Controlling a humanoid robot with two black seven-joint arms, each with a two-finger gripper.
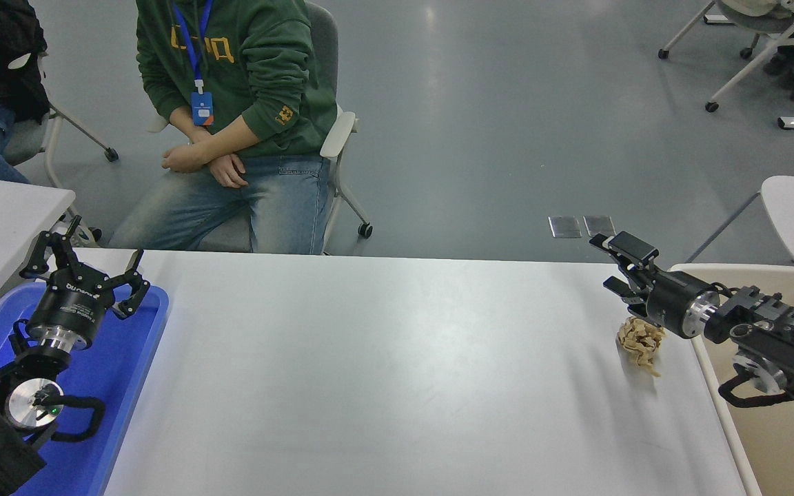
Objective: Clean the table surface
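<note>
The white table surface (383, 372) fills the lower part of the head view. A small crumpled tan piece of litter (640, 339) lies on it near the right edge. My right gripper (609, 262) is open and empty, hanging just above and behind the litter, with the arm coming in low from the right over the bin. My left gripper (87, 260) is open and empty, parked over the blue tray at the lower left.
A blue plastic tray (128, 358) sits at the table's left end. A beige bin (714, 386) stands against the right edge. A seated person in a green hoodie (238, 76) is at the far side; a smaller white table (4, 207) is at far left.
</note>
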